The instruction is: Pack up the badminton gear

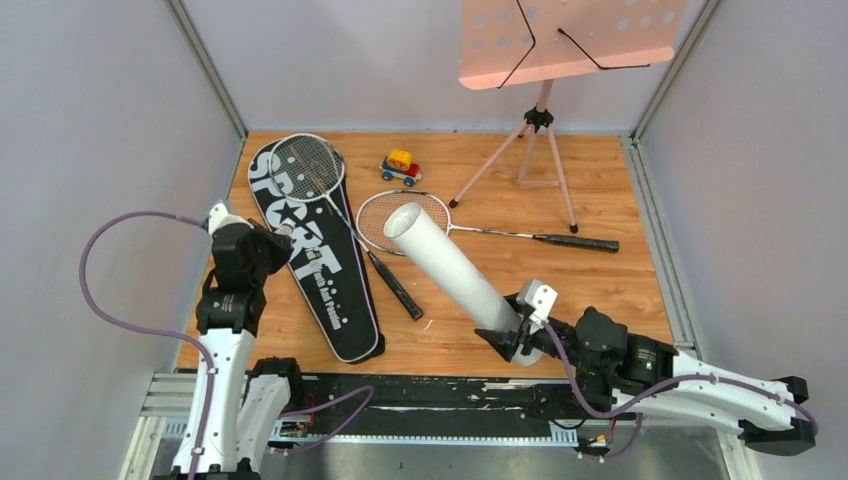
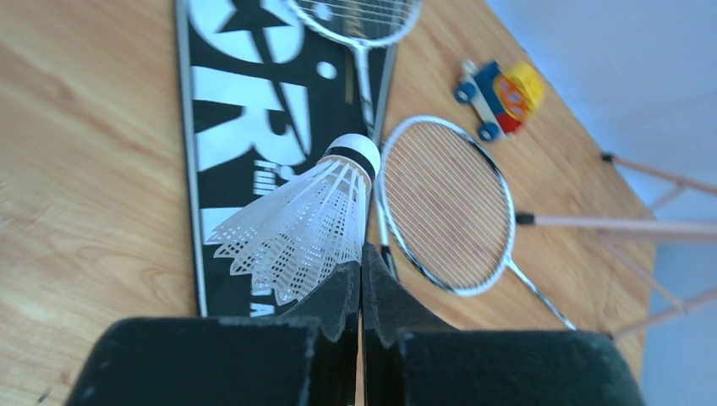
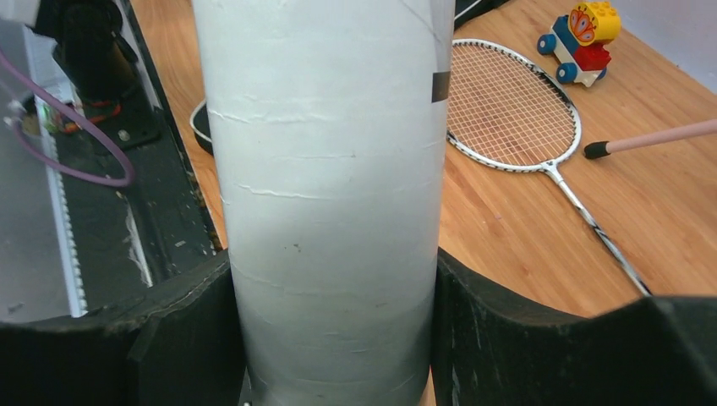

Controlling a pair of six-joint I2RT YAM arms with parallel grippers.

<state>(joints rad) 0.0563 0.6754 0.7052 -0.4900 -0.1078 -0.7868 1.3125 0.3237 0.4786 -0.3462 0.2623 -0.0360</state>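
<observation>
My left gripper (image 1: 272, 243) (image 2: 362, 264) is shut on the skirt edge of a white shuttlecock (image 2: 296, 222), held above the long black SPORT bag (image 1: 318, 262) (image 2: 245, 101). One racket (image 1: 306, 166) lies on the bag. A second racket (image 1: 398, 222) (image 2: 444, 203) (image 3: 511, 110) lies on the wood floor beside it. My right gripper (image 1: 515, 335) (image 3: 334, 338) is shut on the lower end of the white tube (image 1: 448, 264) (image 3: 325, 169), which tilts up toward the back left over the second racket's head. Only one shuttlecock shows.
A small red-yellow-blue toy car (image 1: 400, 167) (image 2: 500, 95) (image 3: 583, 38) stands at the back. The pink music stand (image 1: 565, 40) rises at the back right, its tripod legs (image 1: 545, 160) (image 3: 651, 137) near the second racket's shaft. Grey walls enclose the floor.
</observation>
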